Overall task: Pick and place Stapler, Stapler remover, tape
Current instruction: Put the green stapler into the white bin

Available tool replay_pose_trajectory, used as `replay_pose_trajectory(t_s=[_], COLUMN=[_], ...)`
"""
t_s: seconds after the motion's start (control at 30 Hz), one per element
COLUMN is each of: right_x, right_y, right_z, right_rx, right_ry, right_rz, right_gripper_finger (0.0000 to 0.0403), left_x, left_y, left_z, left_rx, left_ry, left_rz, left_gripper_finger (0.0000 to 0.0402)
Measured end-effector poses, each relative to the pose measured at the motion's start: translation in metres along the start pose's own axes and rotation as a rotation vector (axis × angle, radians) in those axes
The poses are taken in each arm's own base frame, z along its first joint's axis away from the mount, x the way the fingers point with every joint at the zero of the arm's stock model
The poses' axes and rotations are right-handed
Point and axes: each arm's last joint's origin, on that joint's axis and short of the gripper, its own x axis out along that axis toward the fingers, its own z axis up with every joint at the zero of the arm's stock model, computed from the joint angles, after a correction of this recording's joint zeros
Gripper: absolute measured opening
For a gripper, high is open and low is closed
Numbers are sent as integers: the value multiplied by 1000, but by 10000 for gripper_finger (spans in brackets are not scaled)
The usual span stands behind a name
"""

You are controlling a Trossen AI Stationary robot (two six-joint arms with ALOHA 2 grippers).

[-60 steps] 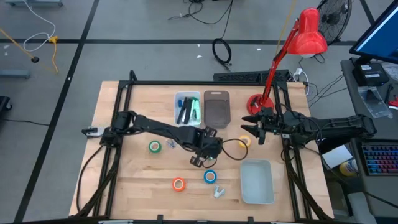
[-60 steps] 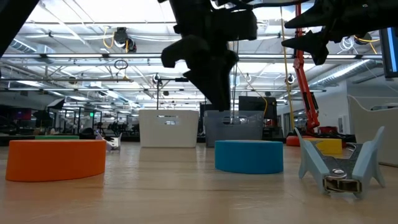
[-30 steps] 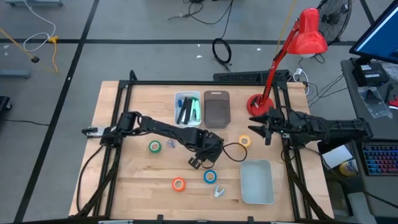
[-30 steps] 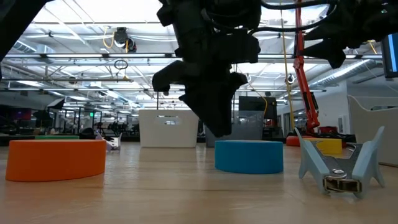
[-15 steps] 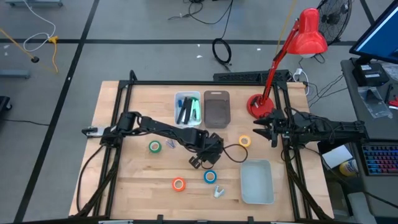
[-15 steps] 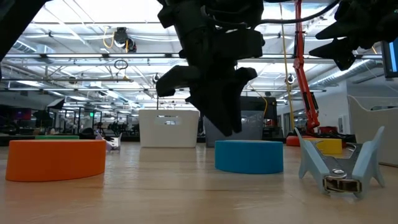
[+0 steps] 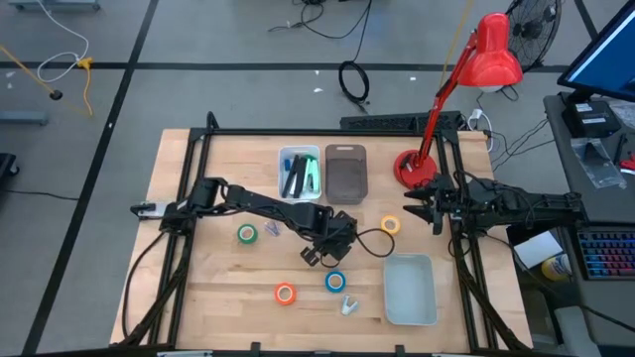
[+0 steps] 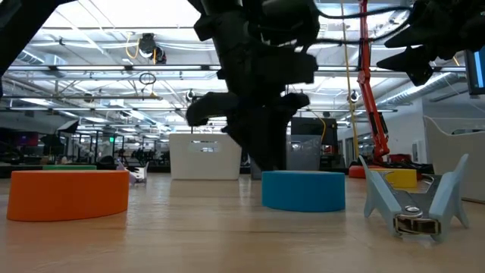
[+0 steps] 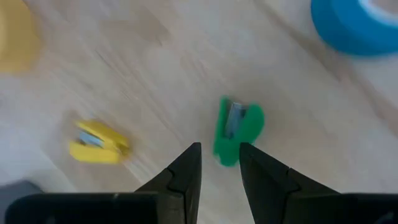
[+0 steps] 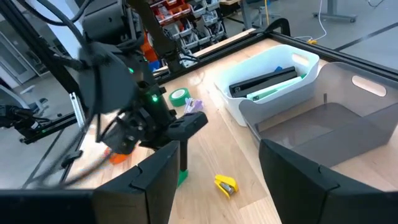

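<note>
Right then, the left hand (image 7: 316, 256) was low over the middle of the counter (image 7: 218, 288), close behind the blue tape (image 7: 335, 282). A little green thing (image 9: 237, 124) that looked like a small stapler lay flat on the wood just in front of that hand. Its near end reached right up to the tip of the hand. Its long side pointed nearly straight away from the hand, only a bit tilted. I could not tell if the hand was gripping it or only lined up with it.

A little yellow stapler (image 9: 98, 143) lay off to one side, well apart from the green one.

The right hand (image 7: 425, 210) hung up high at the right edge of the counter, near the yellow tape (image 7: 391, 225). It was spread wide apart with nothing in it. It was much farther from the green stapler than the left hand was.

So I think the left hand should be the one to take the green stapler. It would only need to go straight down and squeeze across the thin sides.
</note>
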Motion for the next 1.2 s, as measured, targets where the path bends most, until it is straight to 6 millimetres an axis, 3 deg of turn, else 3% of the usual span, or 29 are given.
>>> replay_pose_trajectory(t_s=[0.37,0.63,1.2], right_x=[0,0,0], right_y=[0,0,0], right_z=[0,0,0], right_rx=[2,1,19], right_ry=[3,0,0], right_rz=[-2,-5,-5], right_gripper_finger=[212,212,212], left_x=[7,-7,-1], left_y=[-3,-1,-1], left_z=[1,3,3], left_rx=[59,61,138], left_ry=[18,-20,-53], left_rz=[5,0,-24], left_gripper_finger=[113,113,113])
